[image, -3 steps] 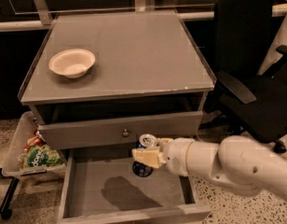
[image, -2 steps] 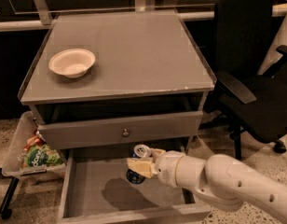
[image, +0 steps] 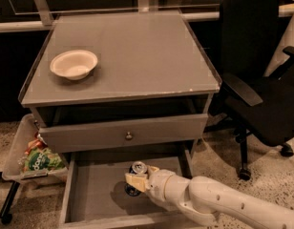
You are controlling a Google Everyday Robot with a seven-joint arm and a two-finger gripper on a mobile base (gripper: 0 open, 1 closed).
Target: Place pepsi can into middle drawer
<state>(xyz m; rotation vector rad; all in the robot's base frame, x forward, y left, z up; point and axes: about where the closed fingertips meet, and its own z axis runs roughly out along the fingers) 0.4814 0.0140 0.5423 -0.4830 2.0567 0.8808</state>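
Currently on view, itemised:

- gripper (image: 137, 180): reaching in from 4 o'clock on a white arm (image: 218, 204), its jaws clamping around the middle of the pepsi can (image: 137, 169).
- pepsi can: sitting roughly upright, silver top up, inside the middle drawer (image: 97, 194), toward 12 o'clock of its floor. Whether its base is touching the floor cannot be told.
- middle drawer: standing pulled out at 6 o'clock of the cabinet top (image: 137, 46).
- upper drawer front (image: 89, 136) with knob (image: 129, 136): sitting just above it.
- white bowl (image: 73, 64): resting on the cabinet top at 9 o'clock.
- black office chair (image: 254, 80): standing at 3 o'clock.
- tray of snack packets (image: 37, 159): sitting at 8 o'clock.
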